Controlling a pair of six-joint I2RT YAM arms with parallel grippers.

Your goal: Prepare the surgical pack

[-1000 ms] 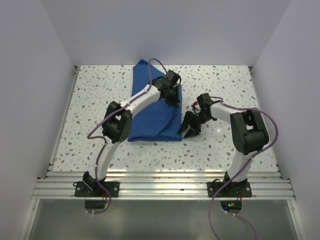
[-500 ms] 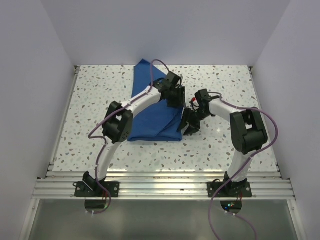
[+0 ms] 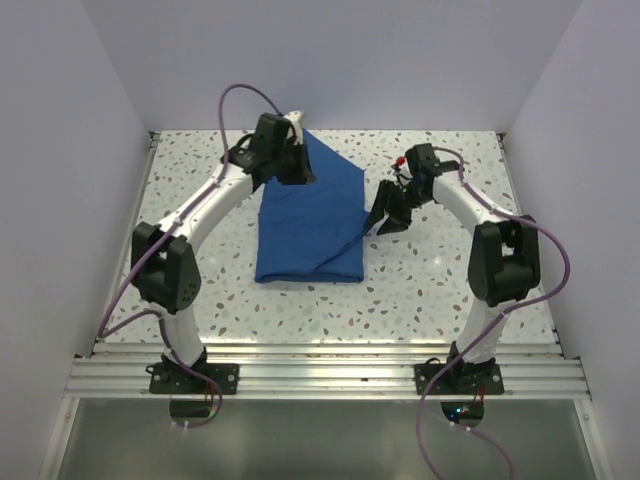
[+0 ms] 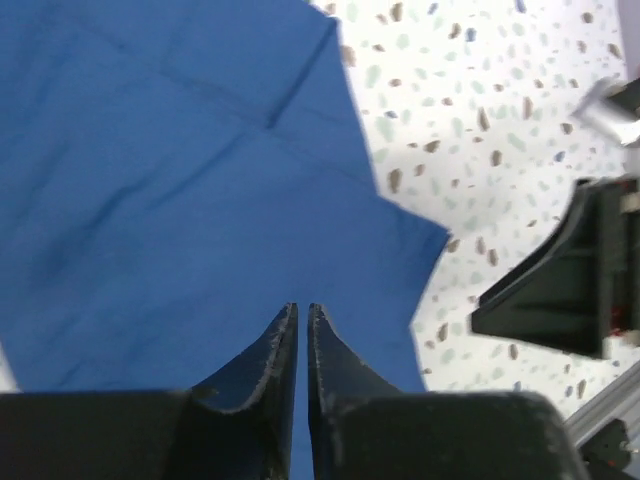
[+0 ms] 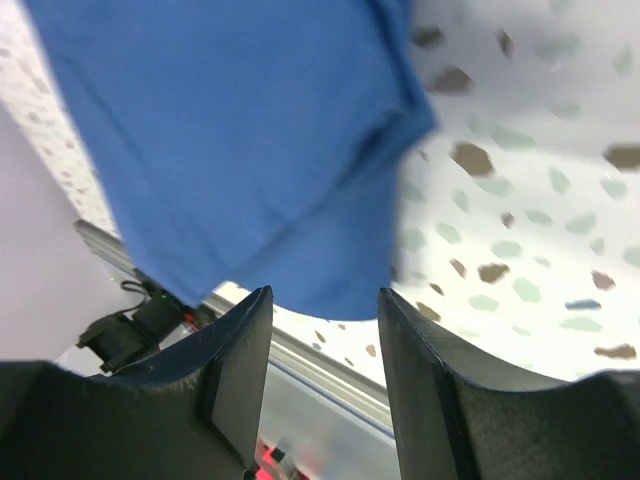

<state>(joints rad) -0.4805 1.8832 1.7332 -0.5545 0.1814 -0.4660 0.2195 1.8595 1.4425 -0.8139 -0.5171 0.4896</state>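
On the table (image 3: 450,280), near its middle, lies the drape (image 3: 310,225): royal blue, creased, folded into a rough rectangle with a pointed far corner. Over that corner, the left gripper (image 3: 298,175) has its fingers nearly together, gripping nothing. Just beside the drape's right edge, the right gripper (image 3: 388,218) is partly open and empty.

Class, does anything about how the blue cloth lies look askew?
Yes. The drape is folded unevenly: its top layer runs diagonally, and one corner juts past the right edge toward the right end effector.
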